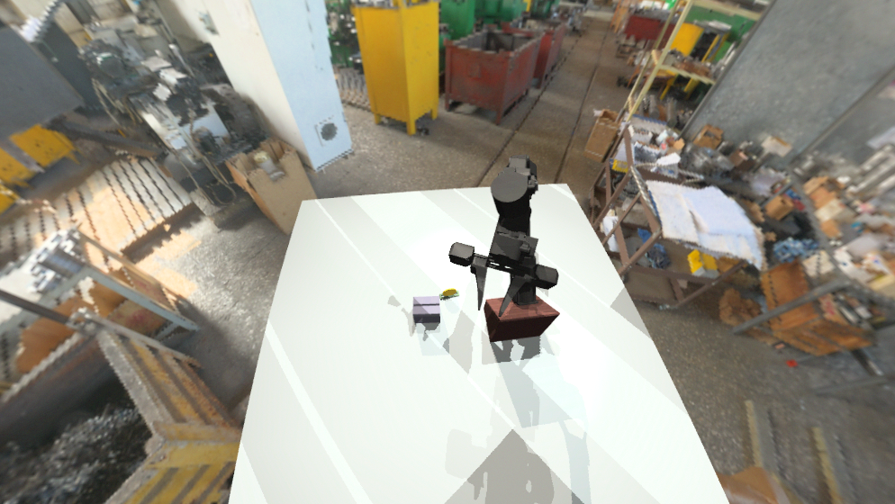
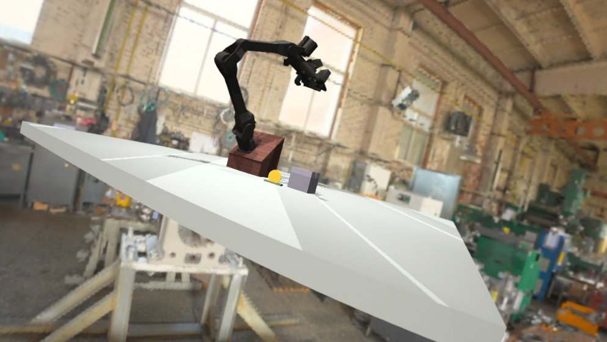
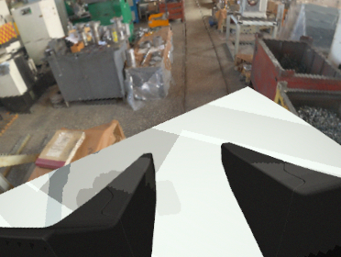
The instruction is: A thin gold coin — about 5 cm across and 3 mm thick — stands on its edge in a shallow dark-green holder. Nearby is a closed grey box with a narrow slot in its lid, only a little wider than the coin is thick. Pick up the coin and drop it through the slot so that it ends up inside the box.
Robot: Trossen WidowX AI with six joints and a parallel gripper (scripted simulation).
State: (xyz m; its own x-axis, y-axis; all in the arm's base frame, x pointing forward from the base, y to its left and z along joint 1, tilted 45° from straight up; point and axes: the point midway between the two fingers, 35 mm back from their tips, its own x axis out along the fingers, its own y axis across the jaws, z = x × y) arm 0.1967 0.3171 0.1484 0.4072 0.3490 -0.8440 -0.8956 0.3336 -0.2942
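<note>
Top view had the arm (image 1: 513,212) folded forward over its brown base block (image 1: 520,318), fingers (image 1: 497,293) pointing down high above the surface (image 1: 350,400), roughly at 3 o'clock from the coin and well apart from it. Coin (image 1: 449,292) sat on edge in the dark-green holder (image 1: 448,295), just beside the grey box (image 1: 426,309) at about its 1 o'clock; coin and box looked close but whether they touched couldn't be told. Slot showed as a dark line across the box lid. Exterior view put the gripper (image 2: 312,80) high above the surface (image 2: 212,203), tilted down, with the coin (image 2: 274,176) upright in the holder (image 2: 273,182) and the box (image 2: 303,179) just at its 3 o'clock, both in front of the base block (image 2: 256,153). Wrist view showed both fingers partly closed with a clear gap, only white surface (image 3: 195,202) between them, nothing gripped. Neither coin nor box appeared in the wrist view. Beyond the far edge of the surface in that view: shop floor, a grey cart (image 3: 88,70) at 11 o'clock, red bins (image 3: 292,68) at 2 o'clock.
</note>
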